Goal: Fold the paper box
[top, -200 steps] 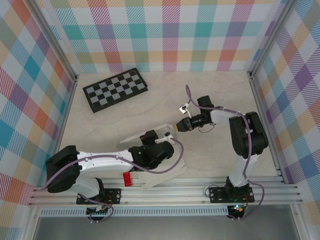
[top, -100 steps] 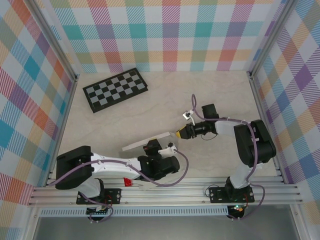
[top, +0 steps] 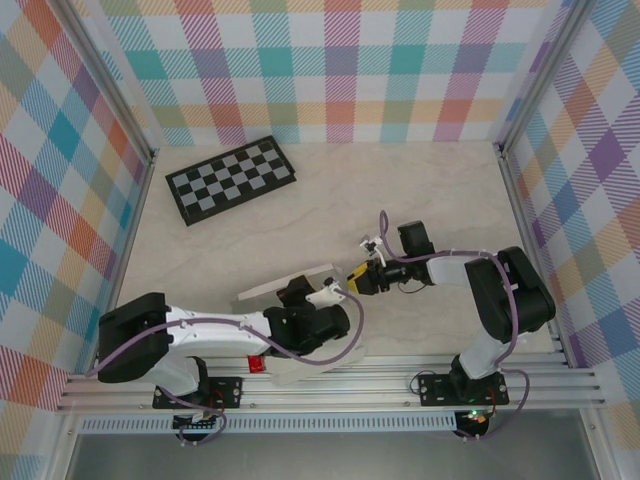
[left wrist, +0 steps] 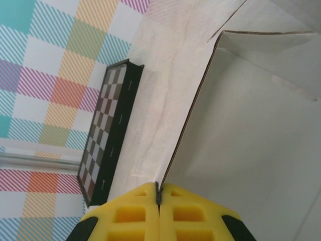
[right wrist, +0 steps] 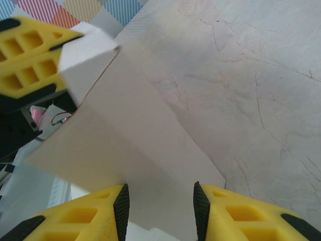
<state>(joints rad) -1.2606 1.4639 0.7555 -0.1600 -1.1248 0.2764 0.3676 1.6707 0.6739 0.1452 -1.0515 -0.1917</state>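
The paper box (top: 278, 285) is a white cardboard sheet lying under my left arm, with one flap lifted on edge. My left gripper (top: 303, 293) is shut on that flap. In the left wrist view its yellow fingertips (left wrist: 159, 194) pinch the thin edge of the paper box (left wrist: 251, 125), which rises to the right. My right gripper (top: 354, 279) is open just right of the flap. In the right wrist view its jaws (right wrist: 159, 206) stand apart above a flat panel of the paper box (right wrist: 135, 145), holding nothing, and the left fingers (right wrist: 30, 55) show at upper left.
A black-and-grey checkerboard (top: 230, 180) lies at the back left of the marble table (top: 440, 190), and appears in the left wrist view as the checkerboard (left wrist: 110, 130). Plaid walls enclose three sides. An aluminium rail (top: 330, 385) runs along the near edge.
My right gripper has come nearer and slightly left, up to the flap's right end. The left arm has hardly moved, still shut on the flap.
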